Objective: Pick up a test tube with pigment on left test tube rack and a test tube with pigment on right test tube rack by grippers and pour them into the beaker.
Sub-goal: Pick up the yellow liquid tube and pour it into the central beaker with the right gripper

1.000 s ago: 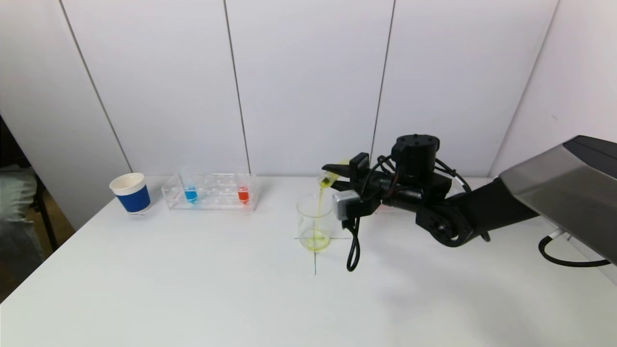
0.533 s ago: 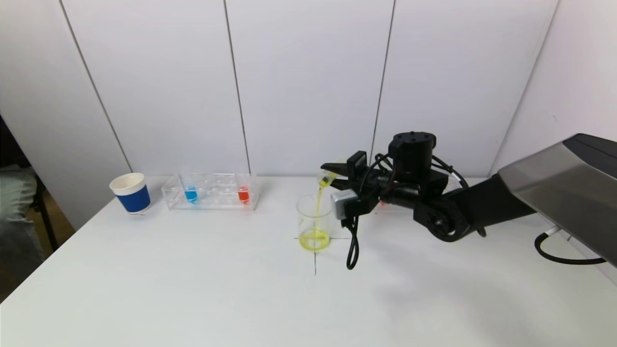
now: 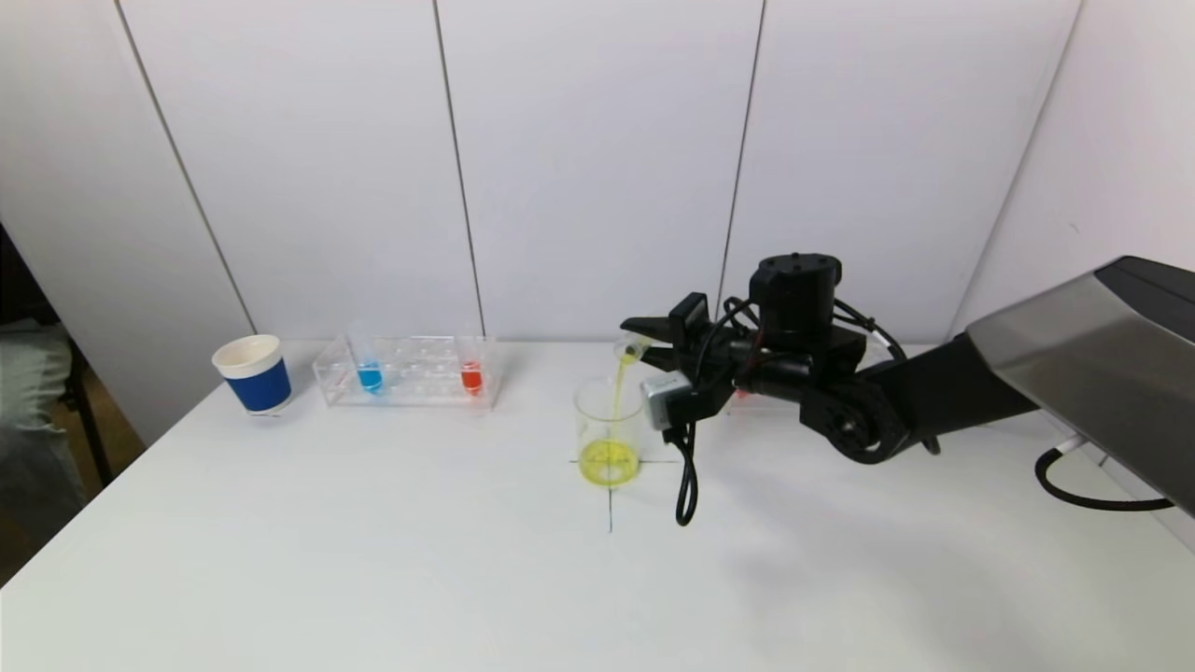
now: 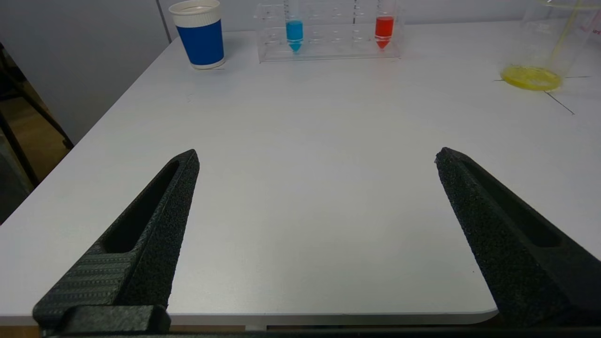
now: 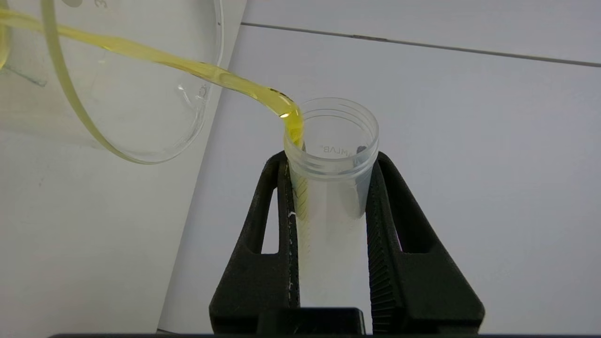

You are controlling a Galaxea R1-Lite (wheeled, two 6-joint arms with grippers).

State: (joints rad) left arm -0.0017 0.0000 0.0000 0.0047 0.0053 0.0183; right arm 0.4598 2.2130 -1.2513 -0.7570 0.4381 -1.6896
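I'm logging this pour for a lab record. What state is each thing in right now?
right gripper: shut on the tilted test tube, above the beaker
test tube: pouring a yellow stream, nearly empty
beaker: upright, yellow liquid pooled at the bottom
left rack: holds one blue tube and one red tube, both upright
paper cup: upright
left gripper: open, holding nothing

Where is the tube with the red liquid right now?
In the head view, the red tube stands upright at the right end of the clear rack at the table's far left, with the blue tube near the other end and the beaker further right.
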